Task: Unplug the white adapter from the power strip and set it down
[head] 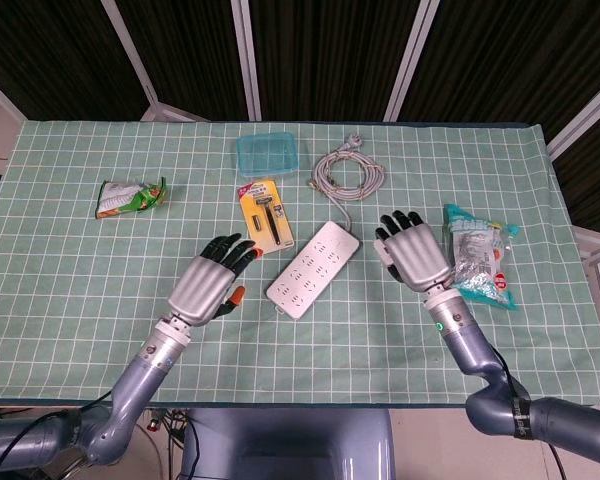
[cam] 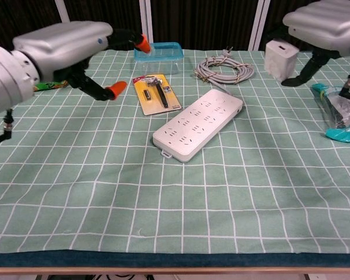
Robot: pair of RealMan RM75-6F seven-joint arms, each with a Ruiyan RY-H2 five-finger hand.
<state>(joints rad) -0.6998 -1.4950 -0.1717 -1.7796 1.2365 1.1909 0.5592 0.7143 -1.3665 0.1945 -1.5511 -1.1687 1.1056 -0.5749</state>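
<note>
The white power strip (head: 313, 268) (cam: 198, 122) lies slantwise at the middle of the green checked table with no plug in its sockets. The white adapter (cam: 282, 58) (head: 383, 253) is off the strip, held in the air under my right hand (head: 417, 250) (cam: 324, 26), just right of the strip's far end. Only a sliver of the adapter shows past that hand in the head view. My left hand (head: 208, 282) (cam: 64, 46) hovers left of the strip, fingers apart and holding nothing.
A razor card (head: 265, 215) lies just left of the strip's far end. Behind it stand a blue plastic box (head: 270, 153) and a coiled grey cable (head: 347, 170). A teal packet (head: 480, 255) lies right of my right hand, a green snack bag (head: 130, 197) far left.
</note>
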